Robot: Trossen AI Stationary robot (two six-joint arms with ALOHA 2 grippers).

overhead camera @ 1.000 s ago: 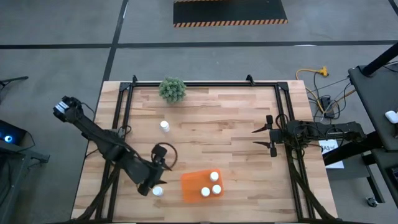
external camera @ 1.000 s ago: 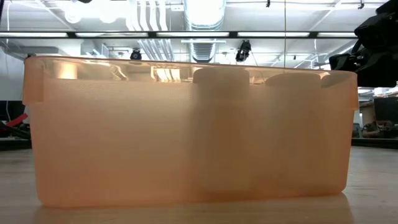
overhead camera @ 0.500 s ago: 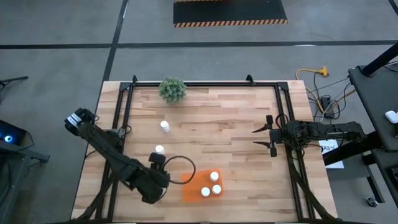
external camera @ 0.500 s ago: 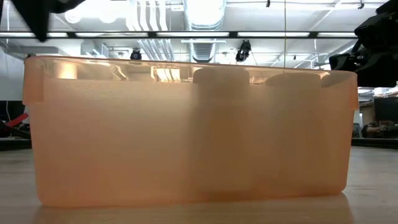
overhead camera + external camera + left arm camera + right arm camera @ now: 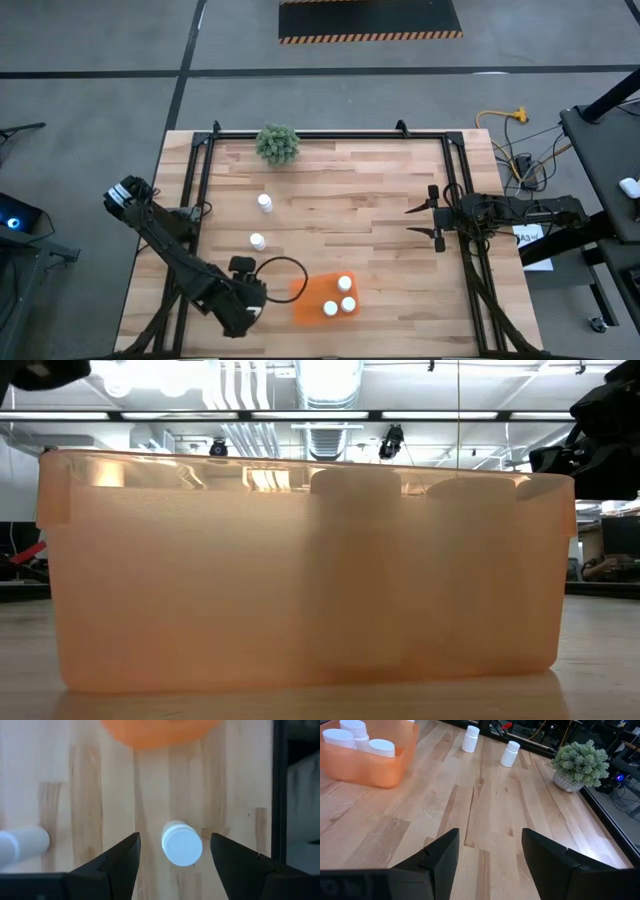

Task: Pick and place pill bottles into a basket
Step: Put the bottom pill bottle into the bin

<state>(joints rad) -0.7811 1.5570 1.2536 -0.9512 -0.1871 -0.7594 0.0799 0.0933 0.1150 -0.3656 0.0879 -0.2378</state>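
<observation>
The orange basket [image 5: 308, 300] stands near the table's near edge and holds three white pill bottles [image 5: 344, 284]. Two more bottles stand upright on the bare wood farther back [image 5: 257, 241] [image 5: 264, 202]. My left gripper [image 5: 248, 306] points down just left of the basket, open. In the left wrist view [image 5: 174, 836] its fingers stand on either side of an upright bottle [image 5: 182, 845] without touching it. That bottle is hidden under the arm in the high view. My right gripper [image 5: 428, 220] is open and empty at the table's right side.
A small green plant [image 5: 277, 143] stands at the far edge. Black frame rails [image 5: 200, 180] run along the table's left and right sides. The basket's wall [image 5: 300, 560] fills the low view. Bare wood lies between the basket and my right gripper.
My left arm has swung toward the table's near edge, and its gripper now stands over the bottle left of the basket, hiding that bottle in the high view. The bottle farther back, covered by the arm a second ago, now shows. No bottle has moved.
</observation>
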